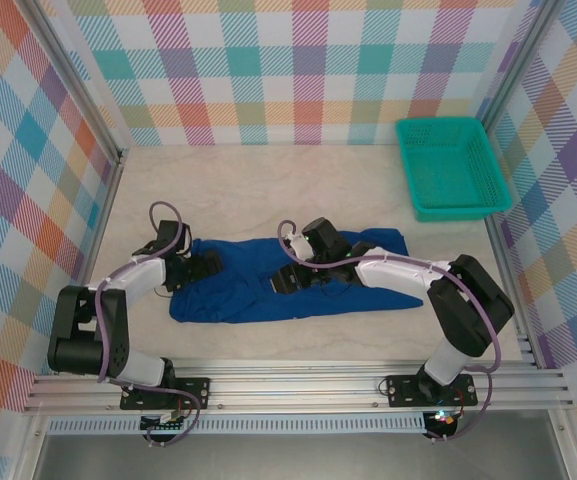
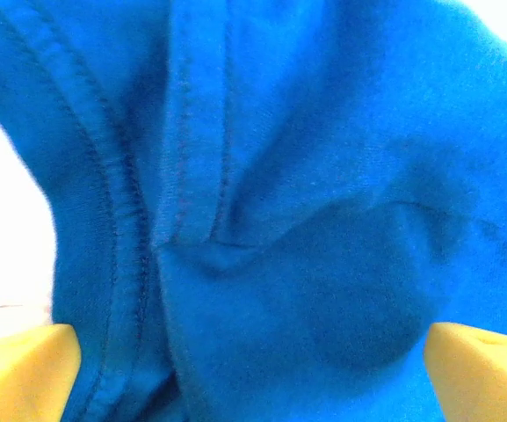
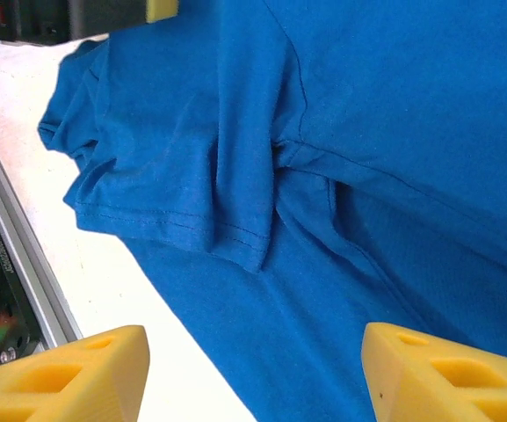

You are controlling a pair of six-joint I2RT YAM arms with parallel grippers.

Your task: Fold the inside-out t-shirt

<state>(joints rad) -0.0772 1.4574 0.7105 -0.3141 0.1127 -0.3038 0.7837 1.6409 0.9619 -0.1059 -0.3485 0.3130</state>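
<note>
- Find the t-shirt just past the arm bases, lying as a long rumpled band, left to right, on the near half of the bench.
- Note left fingers spread wide and gripping nothing. Blue cloth with a stitched seam lies close between and beyond them. Place them, from the top view, at the band's left end.
- Note right fingers also parted and empty, poised over the band's middle. See a bunched sleeve just beyond them and bare bench at the near hem.
- Judge the fold as partway at best: body gathered into a narrow strip with layers overlapping, but edges uneven, sleeve crumpled, no tidy rectangle yet.
- Read the exposed seam stitching as inside-out cloth; cannot confirm for the whole garment.
- Judge what is left: flatten the strip, square the hems, bring the ends over.
- Log teal basket at far right, well apart from shirt and both sets of fingers.
</note>
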